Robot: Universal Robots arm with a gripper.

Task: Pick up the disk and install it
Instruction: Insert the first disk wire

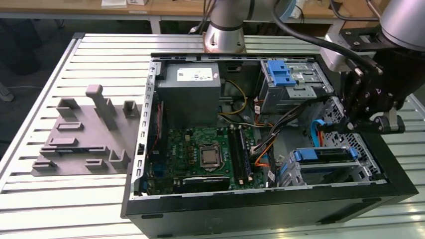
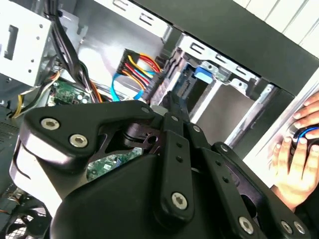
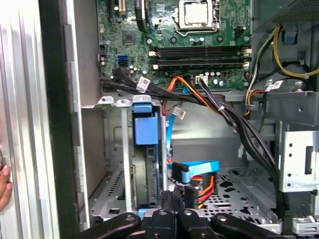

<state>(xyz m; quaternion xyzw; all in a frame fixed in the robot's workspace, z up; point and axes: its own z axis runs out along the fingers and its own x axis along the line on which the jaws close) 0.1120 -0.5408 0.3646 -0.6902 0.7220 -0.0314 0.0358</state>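
The near black wall of the computer case [image 1: 265, 204] lies closest to the exterior camera. The case lies open on the slatted table [image 1: 40, 194].

1. At the table's edge on the exterior view's left, a grey moulded fixture [image 1: 83, 137] rests flat, well apart from the work.
2. Inside the case, the green motherboard [image 1: 206, 149] occupies the middle of the floor. Orange, black and blue cables [image 3: 199, 104] run from it toward the drive cage.
3. The disk [image 1: 323, 155] sits in the drive cage at the case's near corner on the exterior view's right. Its blue carrier tab [image 3: 145, 124] shows at the cage opening. It appears inserted; full seating cannot be confirmed.
4. The gripper [image 1: 352, 127] hangs just above that cage beside the cables. Its fingers appear pressed together with nothing between them.

CAUTION: The cables pass close to the fingers; a snag could unplug a connector. A hand [image 2: 294, 154] rests beside the case's outer wall and could be struck by arm movement.
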